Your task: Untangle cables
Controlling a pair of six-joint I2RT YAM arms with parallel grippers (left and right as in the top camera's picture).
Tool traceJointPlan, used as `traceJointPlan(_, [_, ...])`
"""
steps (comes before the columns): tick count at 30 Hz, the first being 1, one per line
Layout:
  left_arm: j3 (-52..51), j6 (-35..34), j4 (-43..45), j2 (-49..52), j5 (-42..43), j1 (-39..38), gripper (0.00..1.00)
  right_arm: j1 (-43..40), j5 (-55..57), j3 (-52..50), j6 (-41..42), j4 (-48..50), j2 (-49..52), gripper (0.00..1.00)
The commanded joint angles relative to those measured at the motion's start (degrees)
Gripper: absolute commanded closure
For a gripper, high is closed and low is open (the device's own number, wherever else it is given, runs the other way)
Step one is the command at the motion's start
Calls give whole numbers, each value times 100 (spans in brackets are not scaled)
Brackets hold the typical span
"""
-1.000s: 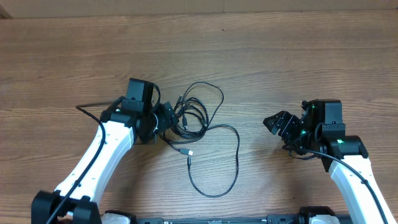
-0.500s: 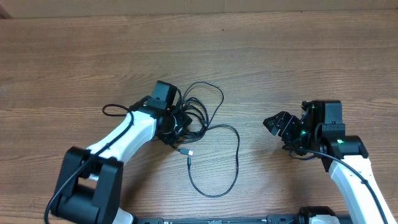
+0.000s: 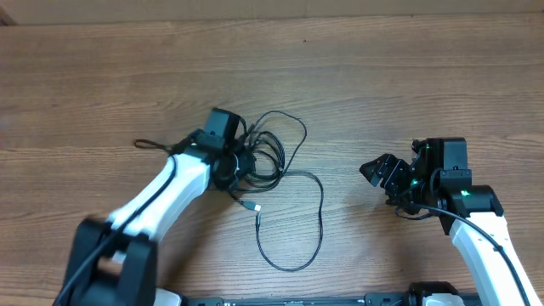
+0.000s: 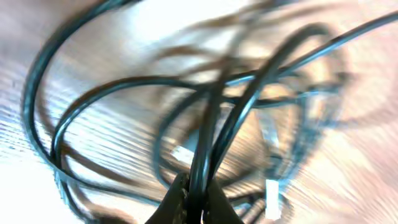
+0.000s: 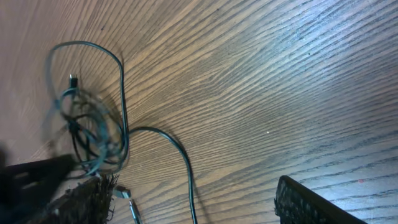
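Note:
The cables [image 3: 270, 151] lie as a black knot of loops at the table's middle, with one long loop [image 3: 319, 223] trailing toward the front and a silver plug [image 3: 256, 208] beside it. My left gripper [image 3: 240, 162] is in the knot's left side. In the left wrist view my left gripper [image 4: 198, 190] is shut on a couple of black strands of the cables [image 4: 247, 106], which rise blurred in front of the camera. My right gripper [image 3: 379, 169] stands open to the right, well apart from the knot. In the right wrist view the knot lies at the left, with one strand running down between its open fingers [image 5: 311, 205].
The wooden table [image 3: 399, 76] spreads all round. A thicker black arm cable [image 3: 149, 144] loops out left of the left arm. The left arm's white link [image 3: 161, 200] crosses the front left. The table's front edge [image 3: 297, 297] is near the long loop.
My left gripper moved right into the knot and shut on its strands. The knot and the long loop shifted slightly left. The right arm stayed still.

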Motion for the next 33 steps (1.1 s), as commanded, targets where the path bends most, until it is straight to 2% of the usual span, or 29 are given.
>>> traceJointPlan(1, [376, 1298, 13, -1117, 31, -2, 96, 17, 57, -46, -42, 17, -13, 18])
traceJointPlan(5, [376, 1921, -96, -2157, 313, -2, 96, 17, 9, -46, 24, 13, -13, 18])
traceJointPlan(9, [376, 2146, -345, -2809, 310, -2, 96, 83, -1075, -46, 20, 92, -13, 19])
traceJointPlan(11, [376, 2312, -483, -3010, 317, -2, 96, 227, -1241, -46, 17, 243, -13, 18])
traceJointPlan(14, [374, 2544, -619, -3091, 479, -2, 96, 492, -1357, -46, 22, 514, -13, 16])
traceJointPlan(17, [374, 3134, -595, -3073, 1215, -2, 96, 1001, -1674, -46, 20, 1043, -13, 15])
traceJointPlan(21, [374, 3816, -616, -3073, 1784, -2, 96, 1757, -1659, -46, 17, 1633, 24, 14])
traceJointPlan(27, [374, 3869, -870, -3073, 2127, -2, 96, 2839, -835, -46, 20, 2173, 341, 15])
traceJointPlan(28, [374, 3947, -879, -3073, 2269, -2, 96, 3005, -575, -46, 22, 2212, 437, 18])
traceJointPlan(29, [374, 4052, -879, -3073, 2400, -2, 96, 3143, -313, -46, 24, 2229, 538, 24])
traceJointPlan(30, [374, 4164, -876, -3073, 2535, -2, 96, 3246, -85, -46, 66, 2229, 627, 34])
traceJointPlan(33, [374, 4223, -887, -3075, 2581, -2, 96, 3453, 822, -46, 863, 2041, 981, 59])
